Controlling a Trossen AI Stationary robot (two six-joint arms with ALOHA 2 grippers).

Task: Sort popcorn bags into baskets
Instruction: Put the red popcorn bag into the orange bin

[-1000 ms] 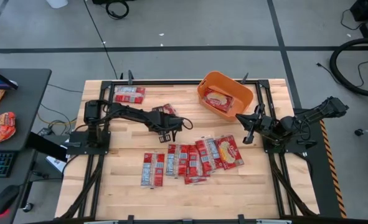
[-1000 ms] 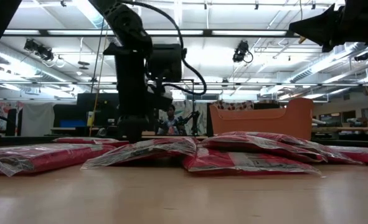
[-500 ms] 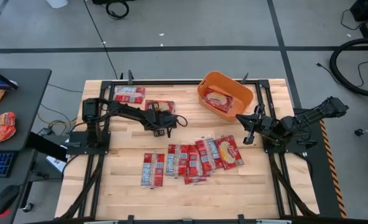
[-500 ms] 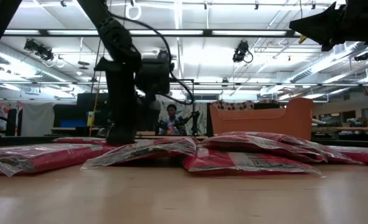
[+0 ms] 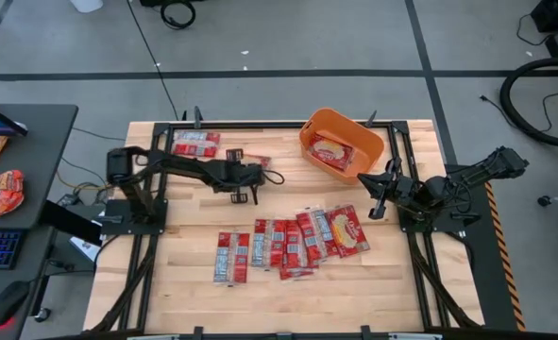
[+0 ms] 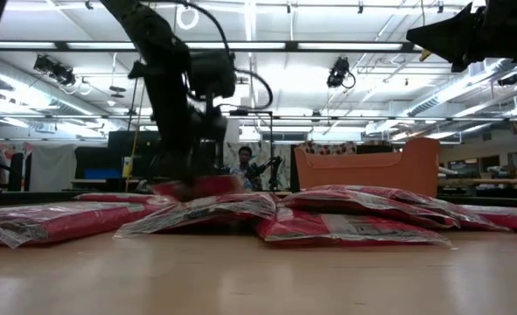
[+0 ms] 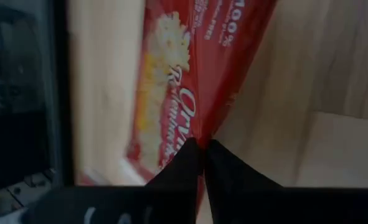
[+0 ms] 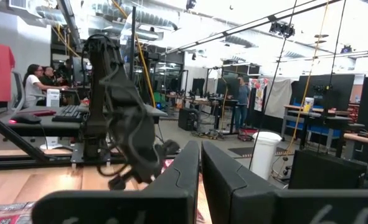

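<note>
Since the left hand (image 5: 251, 170) is only pinching the very edge of one popcorn bag (image 7: 190, 81), I'd worry it slips out on the way to the orange basket (image 5: 343, 139), which sits well apart at the far edge of the bench (image 5: 184, 274), just right of centre; a flat slick packet held by a thin edge could also droop and catch the basket rim. The right hand (image 5: 373, 195) waits near the basket, fingers pressed together on nothing. A row of bags (image 5: 293, 241) lies mid-bench, one more (image 5: 196, 143) at the far left. Compared with a second ago, the left hand was spread over the packet and a little lower; now it's clamped and has lifted slightly.
</note>
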